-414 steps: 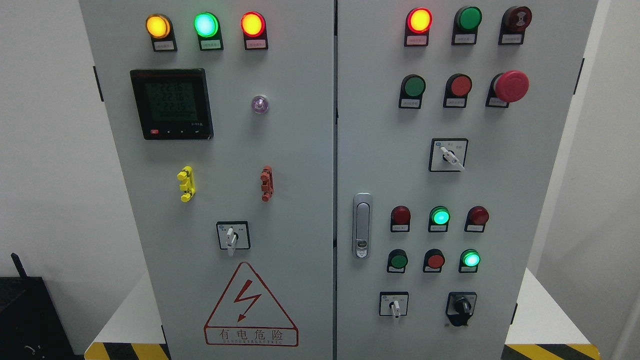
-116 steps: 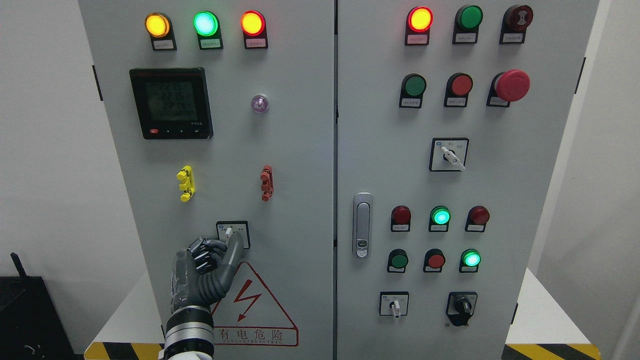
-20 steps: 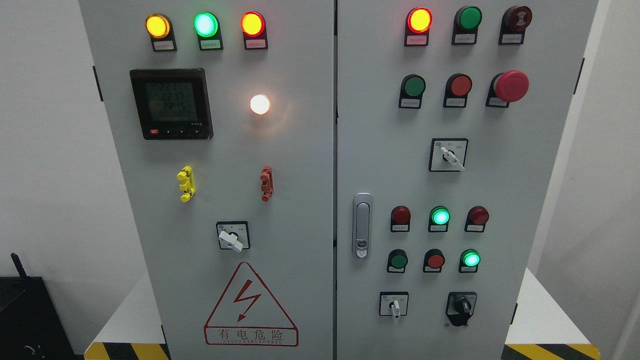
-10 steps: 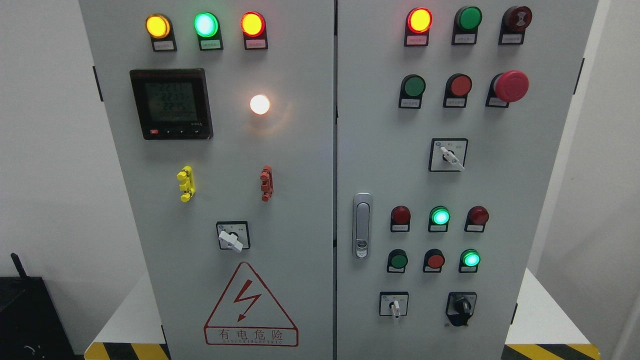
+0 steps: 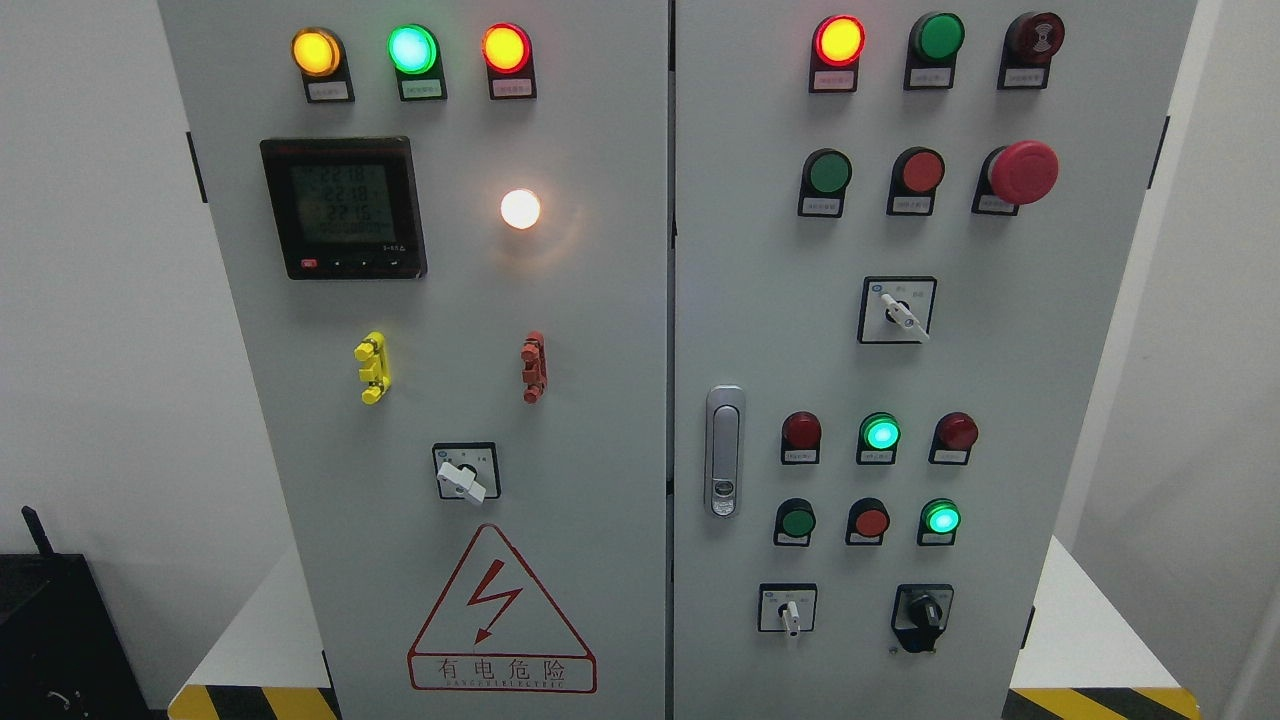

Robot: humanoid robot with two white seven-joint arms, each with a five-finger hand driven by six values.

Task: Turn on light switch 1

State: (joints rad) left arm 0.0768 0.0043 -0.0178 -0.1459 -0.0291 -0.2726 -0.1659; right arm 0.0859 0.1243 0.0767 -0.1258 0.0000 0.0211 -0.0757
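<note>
The white rotary switch (image 5: 464,480) on the left cabinet door sits in its black-framed plate, its lever turned so the tip points down and to the right. Above it, the round lamp (image 5: 520,209) beside the black meter glows bright white. Neither of my hands shows anywhere in the head view.
The grey cabinet (image 5: 600,350) fills the view, with a black digital meter (image 5: 343,207), yellow (image 5: 372,367) and red (image 5: 534,367) clips, a door handle (image 5: 724,450), a red mushroom button (image 5: 1022,172) and more lamps and switches on the right door. A black box (image 5: 60,640) stands at lower left.
Over the last second nothing on the cabinet has moved, while my left hand has been moving out of view. Earlier, my left hand was at the rotary switch; since then its lever has turned from straight down to the lower right, the lamp lit, and the hand left.
</note>
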